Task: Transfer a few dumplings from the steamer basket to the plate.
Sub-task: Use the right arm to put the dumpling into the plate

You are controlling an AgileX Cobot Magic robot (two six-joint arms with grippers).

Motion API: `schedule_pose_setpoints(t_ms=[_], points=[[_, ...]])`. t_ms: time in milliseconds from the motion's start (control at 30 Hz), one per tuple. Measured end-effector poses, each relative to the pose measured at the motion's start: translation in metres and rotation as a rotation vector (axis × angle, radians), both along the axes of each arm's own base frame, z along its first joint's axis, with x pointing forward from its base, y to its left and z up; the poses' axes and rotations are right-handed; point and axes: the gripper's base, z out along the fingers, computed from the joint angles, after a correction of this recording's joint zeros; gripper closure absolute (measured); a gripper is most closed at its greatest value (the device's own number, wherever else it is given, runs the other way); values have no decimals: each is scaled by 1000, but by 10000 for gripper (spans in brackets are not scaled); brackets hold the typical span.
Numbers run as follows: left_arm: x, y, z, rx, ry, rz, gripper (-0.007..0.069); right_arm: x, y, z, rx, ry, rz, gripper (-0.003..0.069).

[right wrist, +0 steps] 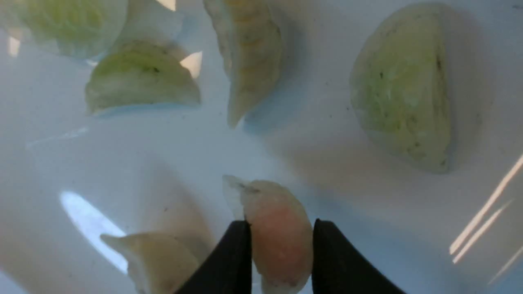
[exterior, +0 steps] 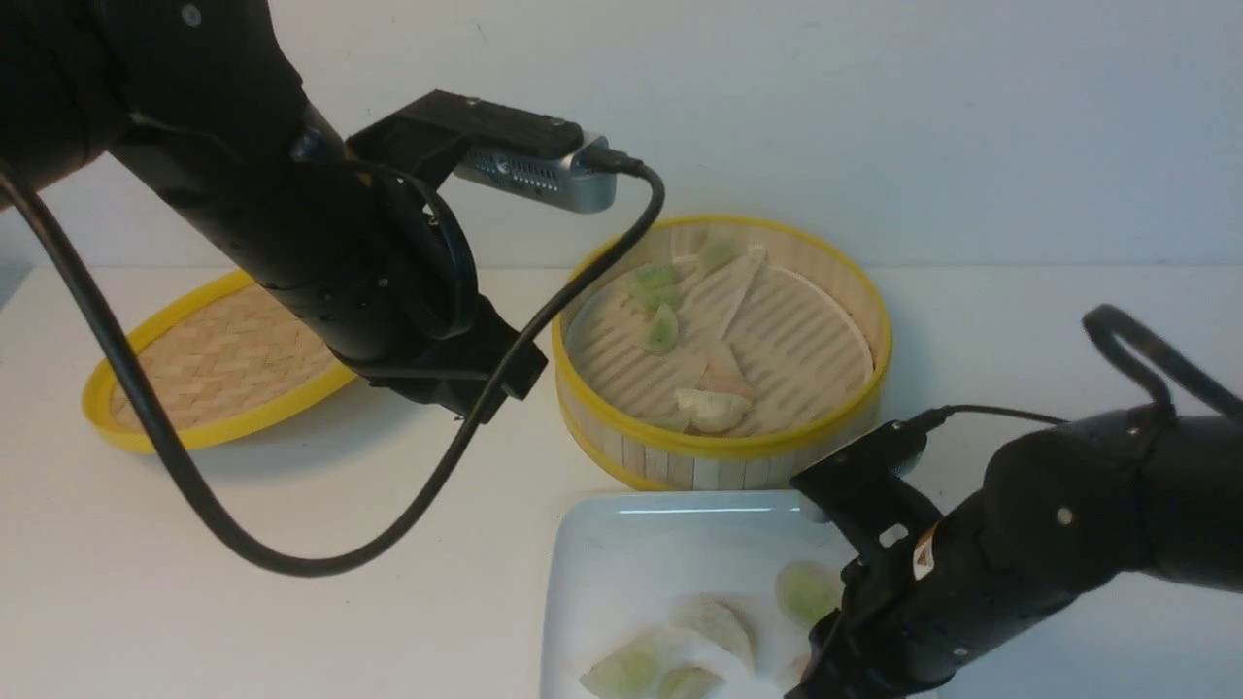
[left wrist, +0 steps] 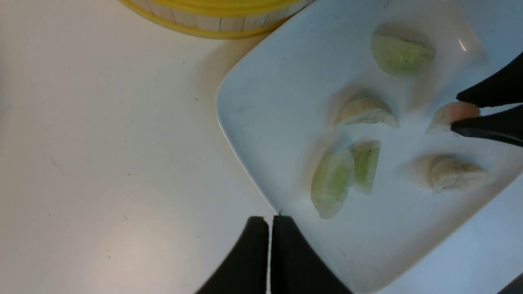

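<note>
In the front view the basket (exterior: 721, 451) stands on the white table (exterior: 243, 602) with several dumplings (exterior: 663, 330) on its slatted floor: green ones toward the back and a whitish one by the front wall. The flat lid (exterior: 218, 364) lies well to its left, partly behind the left arm (exterior: 291, 223). The plate (exterior: 631, 553) sits just in front of the basket and carries a few more dumplings. The right arm (exterior: 1020, 544) reaches over the plate's right part, its fingers cut off by the picture's edge. In the left wrist view the left gripper (left wrist: 270, 218) is held up off the table, its jaws pressed together with nothing between them. Five dumplings lie loose on the plate, three green and two whitish, and two of the green ones touch. The right gripper (left wrist: 454, 113) pinches a sixth, the pink dumpling (left wrist: 443, 118), low over the plate. In the right wrist view the black fingers (right wrist: 233, 261) clasp the pink dumpling from both sides. Whether it touches the glossy plate cannot be told.
</note>
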Motion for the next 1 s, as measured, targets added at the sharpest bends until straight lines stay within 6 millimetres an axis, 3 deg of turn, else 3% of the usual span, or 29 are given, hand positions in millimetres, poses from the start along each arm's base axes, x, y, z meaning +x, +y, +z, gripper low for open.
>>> schedule_pose_setpoints(t_ms=[100,267,367,433,633,700,833,867,1000], points=[[0,0,0,0,0,0,630,4,2,-11,-12,7,-5,418],[0,0,0,-1,-3,1,630,4,2,-12,-13,6,-6,293],[3,-1,3,-3,-12,2,630,2,1,2,6,-13,-1,225],[8,-3,5,-8,-20,4,630,0,1,16,22,-19,4,225],[36,-16,13,-23,-56,1,630,-5,-2,89,95,-118,7,326],[54,-24,11,-22,-63,-4,630,-14,-11,132,127,-208,3,410],[85,-37,-4,-9,-48,-9,630,-39,-36,182,150,-342,-32,550],[87,-38,-4,-11,-53,-9,630,-40,-38,184,150,-350,-38,563],[125,-55,-39,3,-46,-21,630,-74,-67,214,186,-433,-120,659]])
